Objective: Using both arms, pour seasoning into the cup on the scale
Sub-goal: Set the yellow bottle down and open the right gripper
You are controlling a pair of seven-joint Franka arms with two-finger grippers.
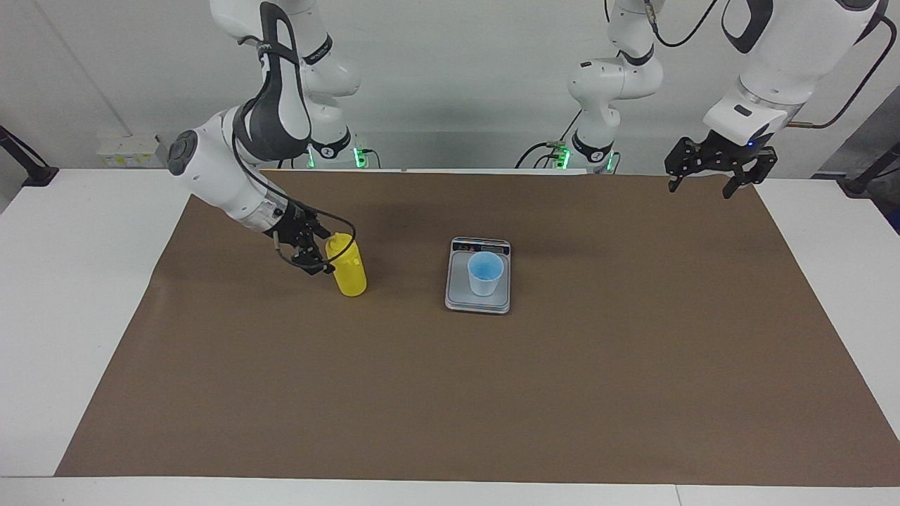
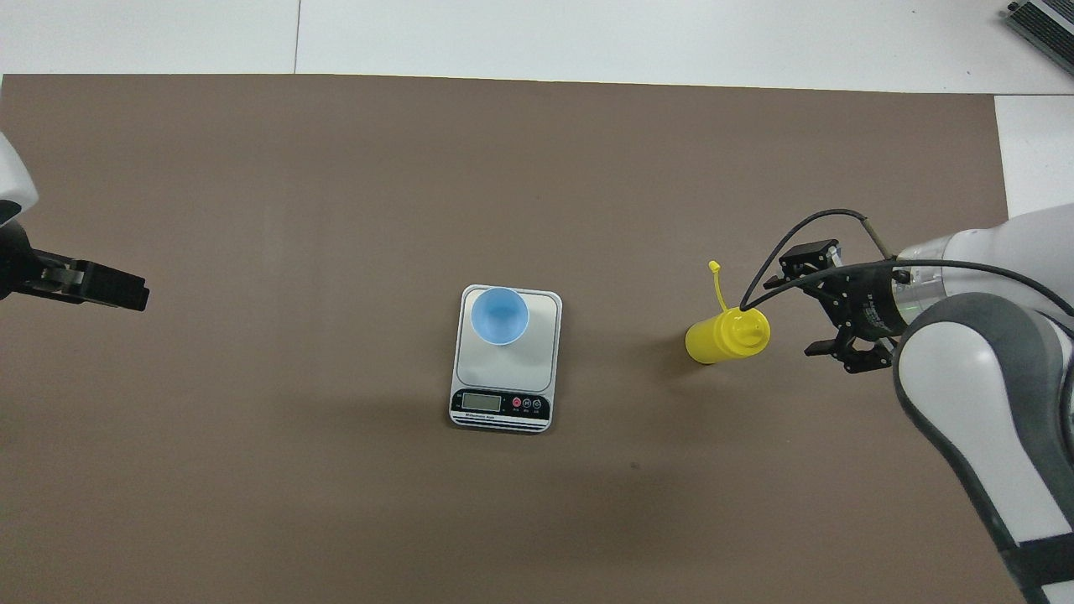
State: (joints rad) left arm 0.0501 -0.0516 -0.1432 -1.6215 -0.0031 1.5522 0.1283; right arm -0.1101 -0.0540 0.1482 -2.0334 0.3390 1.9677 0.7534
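Observation:
The yellow seasoning bottle [image 1: 349, 273] stands upright on the brown mat toward the right arm's end of the table, its tethered cap [image 2: 714, 266] hanging open. It also shows in the overhead view [image 2: 723, 336]. My right gripper [image 1: 318, 251] is open just beside the bottle's upper part, its fingers not closed on it; it shows in the overhead view too [image 2: 793, 315]. The light blue cup [image 1: 485, 271] [image 2: 499, 315] stands on the grey scale [image 1: 478, 301] [image 2: 537, 356] at mid-table. My left gripper [image 1: 705, 184] [image 2: 109, 292] waits open and empty, raised over the mat's edge at the left arm's end.
The brown mat [image 1: 450, 393] covers most of the white table [image 1: 70, 281]. The scale's display strip [image 2: 482, 403] faces the robots. Bare mat lies between the bottle and the scale.

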